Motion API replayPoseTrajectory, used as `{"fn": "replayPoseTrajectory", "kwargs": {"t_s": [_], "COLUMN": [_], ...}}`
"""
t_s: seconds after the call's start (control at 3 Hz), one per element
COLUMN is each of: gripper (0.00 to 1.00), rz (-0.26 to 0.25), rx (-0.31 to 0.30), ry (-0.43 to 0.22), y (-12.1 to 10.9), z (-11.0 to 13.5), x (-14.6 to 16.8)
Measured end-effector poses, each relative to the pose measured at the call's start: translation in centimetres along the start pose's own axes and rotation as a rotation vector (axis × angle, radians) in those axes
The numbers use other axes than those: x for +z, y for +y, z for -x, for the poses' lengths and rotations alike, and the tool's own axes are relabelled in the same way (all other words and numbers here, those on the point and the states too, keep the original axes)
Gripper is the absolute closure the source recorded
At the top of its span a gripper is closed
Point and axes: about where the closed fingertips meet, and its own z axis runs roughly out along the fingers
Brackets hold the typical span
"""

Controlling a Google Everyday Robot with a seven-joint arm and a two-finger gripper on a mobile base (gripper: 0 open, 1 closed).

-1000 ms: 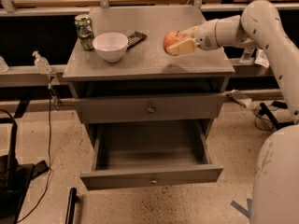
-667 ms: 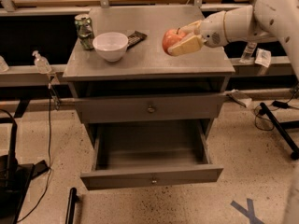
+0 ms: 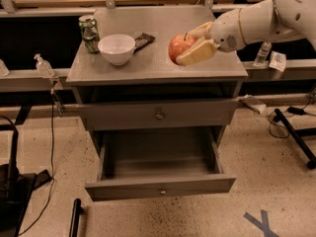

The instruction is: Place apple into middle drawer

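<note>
The cream-coloured two-finger gripper (image 3: 189,46) was seen reaching in from the right over the flat grey metal cabinet top (image 3: 158,69), near its right front corner. Its fingers (image 3: 198,53) were closed around the round red-orange apple (image 3: 177,46), one finger lying over the fruit and one under its front side. The apple was held clear above the top.

Left of the gripper, a strip of bare surface was left open before the white ceramic bowl (image 3: 116,48). A dark wrapped bar (image 3: 143,40) was seen beyond the bowl, and a green drink can (image 3: 89,33) at the far left edge.

Directly below the gripper, a grey knobbed upper drawer front (image 3: 159,115) was found closed, flush under the top's front edge. Lower down, the wide shallow grey middle drawer (image 3: 160,185) was pulled out towards the camera, its interior open and unobstructed, its front edge standing well forward of the cabinet. Speckled floor (image 3: 276,181) lay open below and to the right.
</note>
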Motion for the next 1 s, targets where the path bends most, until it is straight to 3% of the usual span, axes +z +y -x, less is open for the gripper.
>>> {"fn": "replayPoseTrajectory", "kwargs": {"t_s": [0.33, 0.67, 1.0], "gripper": [1.00, 1.00, 1.00], "rz": [0.054, 0.095, 0.169], "rx": [-0.058, -0.152, -0.196], "ry": [-0.030, -0.055, -0.043], "y": [1.5, 4.4, 7.5], "z": [0.3, -0.5, -2.7], "x": [1.6, 2.3, 4.4]}}
